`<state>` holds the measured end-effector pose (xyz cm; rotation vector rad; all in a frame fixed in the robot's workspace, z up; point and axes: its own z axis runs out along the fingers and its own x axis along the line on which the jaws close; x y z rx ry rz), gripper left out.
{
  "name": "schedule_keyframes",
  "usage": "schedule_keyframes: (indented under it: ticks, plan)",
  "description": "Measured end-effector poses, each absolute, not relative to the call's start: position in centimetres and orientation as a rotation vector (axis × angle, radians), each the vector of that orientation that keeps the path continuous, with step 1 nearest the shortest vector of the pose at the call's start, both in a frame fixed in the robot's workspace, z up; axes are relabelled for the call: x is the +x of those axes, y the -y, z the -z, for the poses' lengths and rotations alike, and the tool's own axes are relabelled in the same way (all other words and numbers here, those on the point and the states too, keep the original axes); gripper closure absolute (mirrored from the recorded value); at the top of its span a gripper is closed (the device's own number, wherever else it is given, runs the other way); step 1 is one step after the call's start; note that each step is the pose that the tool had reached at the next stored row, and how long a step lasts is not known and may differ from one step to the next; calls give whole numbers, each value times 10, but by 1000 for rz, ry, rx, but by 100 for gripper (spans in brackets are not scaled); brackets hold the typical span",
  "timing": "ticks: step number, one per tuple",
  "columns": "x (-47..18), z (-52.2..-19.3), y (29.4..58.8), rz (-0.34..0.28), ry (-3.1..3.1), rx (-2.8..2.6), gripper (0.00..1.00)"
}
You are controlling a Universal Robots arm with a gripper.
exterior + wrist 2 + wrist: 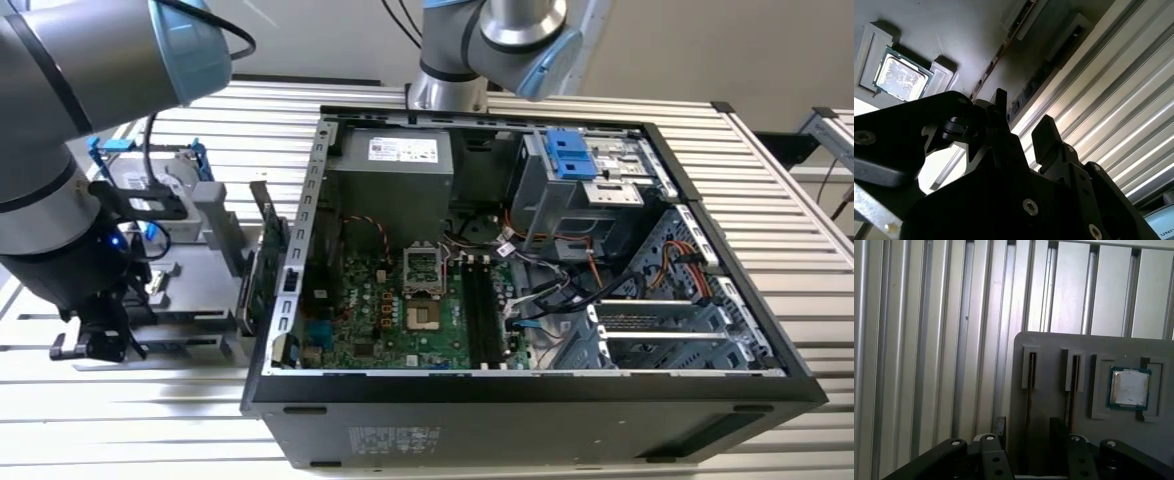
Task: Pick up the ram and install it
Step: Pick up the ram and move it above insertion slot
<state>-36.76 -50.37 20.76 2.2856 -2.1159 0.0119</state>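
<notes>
The ram (1028, 400) stands edge-on, a thin dark line in a slot of the grey holder (1054, 345), and it is the thing nearest my claw (1027, 426). In the first wrist view my two black fingers (1056, 429) are spread well apart with nothing gripped. The ram's edge runs out of the gap between them, and I cannot tell whether either finger touches it. The second wrist view agrees: my claw (1021, 120) is parted, and the ram (996, 55) stretches away past the fingertips.

Beyond it, a second stick (1070, 395) sits in the neighbouring slot. Farther along the holder, a processor chip (1128, 387) lies in a square recess. The holder rests on the ribbed metal table (929, 340).

In the exterior view my claw (96, 342) hangs low on the exterior view's left, down at the holder (200, 240). The open computer case (534, 410) fills the middle and the exterior view's right. The green motherboard (387, 310) lies inside it, well apart from the ram.
</notes>
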Motion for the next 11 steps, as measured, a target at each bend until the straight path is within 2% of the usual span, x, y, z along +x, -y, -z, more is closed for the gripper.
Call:
schedule_keyframes:
  ticks: [11]
  plan:
    - [-368,-200,506,-12,2116,2286,0]
